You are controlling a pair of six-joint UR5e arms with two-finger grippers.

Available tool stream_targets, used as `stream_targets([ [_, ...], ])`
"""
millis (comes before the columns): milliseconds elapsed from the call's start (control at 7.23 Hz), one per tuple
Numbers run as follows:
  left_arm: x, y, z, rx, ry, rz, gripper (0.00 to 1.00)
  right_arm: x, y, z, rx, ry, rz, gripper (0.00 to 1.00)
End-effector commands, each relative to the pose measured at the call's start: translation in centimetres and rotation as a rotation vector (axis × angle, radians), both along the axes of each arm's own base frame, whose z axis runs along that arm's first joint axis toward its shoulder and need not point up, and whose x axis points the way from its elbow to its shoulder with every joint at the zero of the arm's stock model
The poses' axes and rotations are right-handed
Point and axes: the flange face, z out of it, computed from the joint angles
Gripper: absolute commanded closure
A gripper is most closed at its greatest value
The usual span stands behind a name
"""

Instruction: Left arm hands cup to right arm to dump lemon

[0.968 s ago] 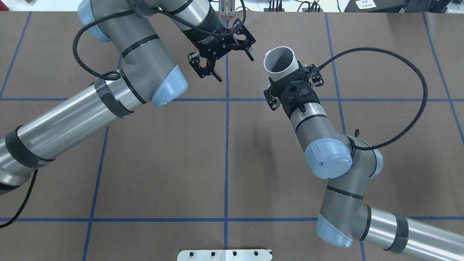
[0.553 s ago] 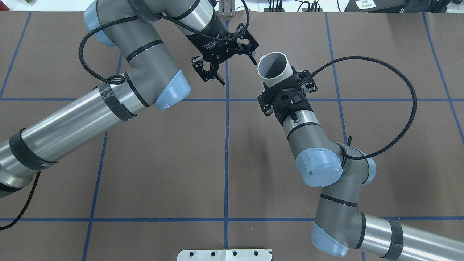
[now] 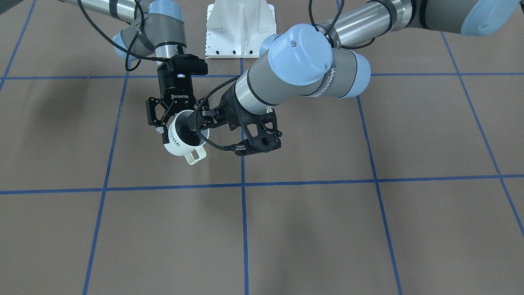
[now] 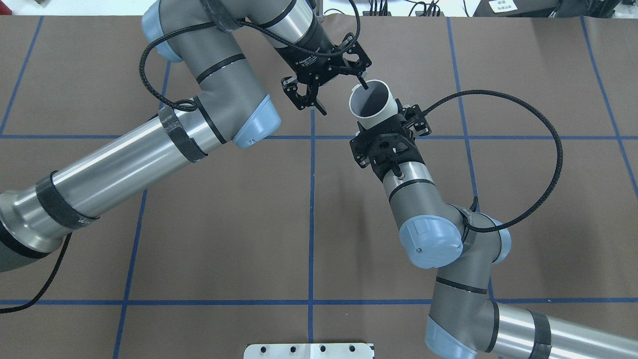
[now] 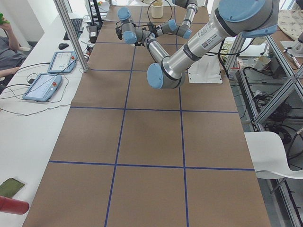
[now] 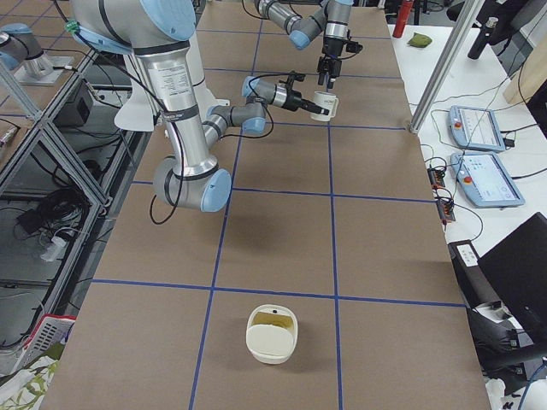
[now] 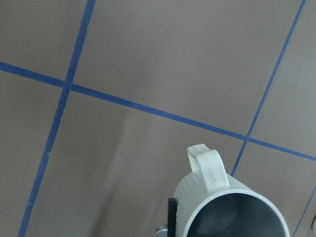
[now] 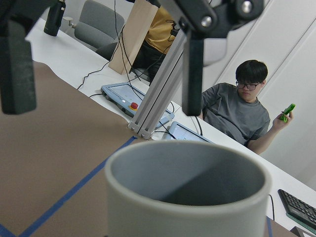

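The cup (image 4: 373, 103) hung above the table (image 4: 199, 209), clamped low on its body by the right gripper (image 4: 386, 127), which came at it from 5 o'clock in the overhead view. Its mouth tilted toward 11 o'clock there, and the grey inside was half in shadow, so its contents could not be told. The left gripper (image 4: 344, 98) sat at 10 o'clock of the cup with its fingers wide apart, one tip over the rim and the other well outside. From above it could not be told whether that tip touched the rim. The right wrist view gave the same fingers (image 8: 192, 64) from behind the cup, one above the mouth and one far off at 10 o'clock. The front view showed the handle (image 3: 195, 155) at 5 o'clock of the cup and the HOME lettering (image 3: 175, 137) on its side. The left wrist view put the handle at 11 o'clock of the mouth, with one black finger just beside the wall. In the overhead view the cup hung at 1 o'clock of a crossing of blue lines (image 4: 312, 199), with the table's far edge near at 12 o'clock and brown surface running on toward 6 o'clock. The right side view showed a post (image 6: 431, 94) well apart at 3 o'clock. It also showed a cream container (image 6: 272, 346) near the table's near end, holding something yellowish too small to name.
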Motion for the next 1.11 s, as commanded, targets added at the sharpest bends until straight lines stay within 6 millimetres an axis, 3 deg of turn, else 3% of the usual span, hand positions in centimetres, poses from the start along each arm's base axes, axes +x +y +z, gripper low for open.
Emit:
stream_targets([
  [0,1.3,0.7,-0.2,-0.001,-0.003,0.018,0.18,0.0,0.0,0.0,0.000,-0.001,0.000,0.94],
  [277,2.2,1.1,0.1,0.009,0.008,0.030,0.27,0.0,0.0,0.0,0.000,-0.001,0.000,0.94],
  [691,2.9,1.3,0.4,0.015,0.014,0.038,0.49,0.0,0.0,0.0,0.000,-0.001,0.000,0.94],
  [968,2.9,1.2,0.4,0.014,0.013,0.038,0.55,0.1,0.0,0.1,0.000,-0.001,0.001,0.94],
])
